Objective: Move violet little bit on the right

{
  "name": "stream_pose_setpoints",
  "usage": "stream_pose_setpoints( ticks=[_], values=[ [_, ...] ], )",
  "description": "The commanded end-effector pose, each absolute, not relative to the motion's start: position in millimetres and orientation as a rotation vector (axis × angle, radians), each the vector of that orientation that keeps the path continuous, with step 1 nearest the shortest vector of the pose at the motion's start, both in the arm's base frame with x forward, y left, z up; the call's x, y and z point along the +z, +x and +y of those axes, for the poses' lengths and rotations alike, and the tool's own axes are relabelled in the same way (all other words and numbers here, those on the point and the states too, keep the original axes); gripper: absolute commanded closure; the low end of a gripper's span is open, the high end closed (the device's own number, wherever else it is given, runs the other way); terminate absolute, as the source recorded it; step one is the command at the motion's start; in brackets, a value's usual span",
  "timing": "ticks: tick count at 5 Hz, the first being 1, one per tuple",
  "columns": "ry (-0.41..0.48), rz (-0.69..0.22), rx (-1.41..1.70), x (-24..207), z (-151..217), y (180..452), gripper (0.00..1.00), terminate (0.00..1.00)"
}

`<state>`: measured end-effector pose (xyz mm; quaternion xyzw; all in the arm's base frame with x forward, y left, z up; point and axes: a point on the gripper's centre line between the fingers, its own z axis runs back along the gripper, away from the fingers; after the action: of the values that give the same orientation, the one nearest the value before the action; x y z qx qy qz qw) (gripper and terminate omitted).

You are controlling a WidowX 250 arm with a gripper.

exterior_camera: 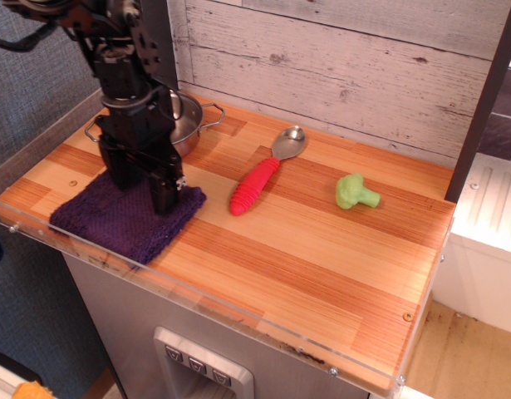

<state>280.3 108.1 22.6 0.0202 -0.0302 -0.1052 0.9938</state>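
Wooden counter: striped planks, clear plastic edge.
Gripper: black, pointed straight down onto the cloth's upper part; fingers apart, tips at the cloth's surface.
Violet cloth: dark purple, folded, at 9 o'clock on the counter, near the front-left edge.
Steel pot: at 11 o'clock, largely hidden behind the arm.
Red-handled spoon: centre, bowl toward 1 o'clock.
Green broccoli toy: at 3 o'clock.

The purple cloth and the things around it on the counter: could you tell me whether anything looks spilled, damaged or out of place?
Nothing stands out. The purple cloth lies flat under the tool, and the pot, spoon and broccoli sit undisturbed.
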Motion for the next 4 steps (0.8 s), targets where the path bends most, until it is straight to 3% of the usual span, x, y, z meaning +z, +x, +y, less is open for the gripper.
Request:
stream_pose_setpoints(
  ticks=[1, 2, 4],
  values=[
    [0.065, 0.004, -0.230, 10, 111, 271, 0.00, 0.00],
    [0.062, 0.017, -0.204, 11, 106, 262, 0.00, 0.00],
    [-0.025, 0.044, -0.126, 22, 82, 240, 0.00, 0.00]
  ],
)
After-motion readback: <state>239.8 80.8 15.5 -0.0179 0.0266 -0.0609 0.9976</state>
